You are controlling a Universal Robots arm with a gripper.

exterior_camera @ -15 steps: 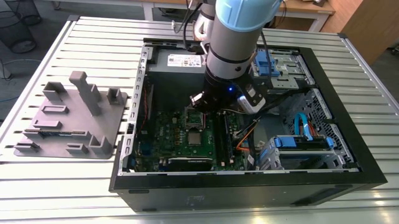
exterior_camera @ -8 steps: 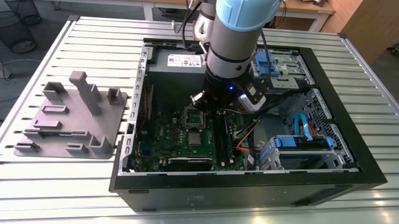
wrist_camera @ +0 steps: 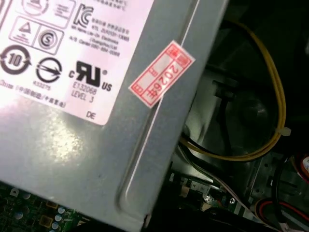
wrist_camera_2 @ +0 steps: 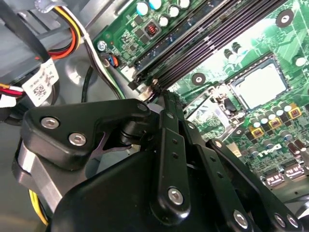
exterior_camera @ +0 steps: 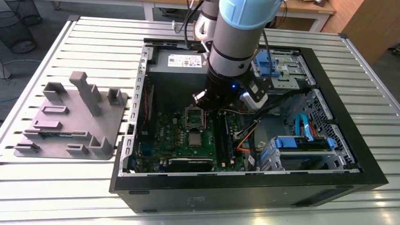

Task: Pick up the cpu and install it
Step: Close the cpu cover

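Note:
The cpu [exterior_camera: 196, 139] is a small silver square lying flat in its socket on the green motherboard inside the open computer case; in the second wrist view the cpu [wrist_camera_2: 258, 87] shows pale and shiny within its surround. Just beyond it stands the raised metal socket frame [exterior_camera: 195, 117] with a dark centre, seen also as the socket frame [wrist_camera_2: 205, 108] in the second wrist view. My gripper [exterior_camera: 205, 104] hangs beside that frame, a little past the cpu and not touching it. The black linkage of the gripper [wrist_camera_2: 165, 96] narrows to a closed tip with nothing held.
A grey plastic holder tray [exterior_camera: 69, 122] lies on the slatted table at the exterior view's left. The power supply [exterior_camera: 178, 61] [wrist_camera: 96, 121] sits at the case's far end. Blue drive cages [exterior_camera: 300, 145], memory slots [wrist_camera_2: 203, 43] and loose cables [wrist_camera: 275, 96] crowd the case.

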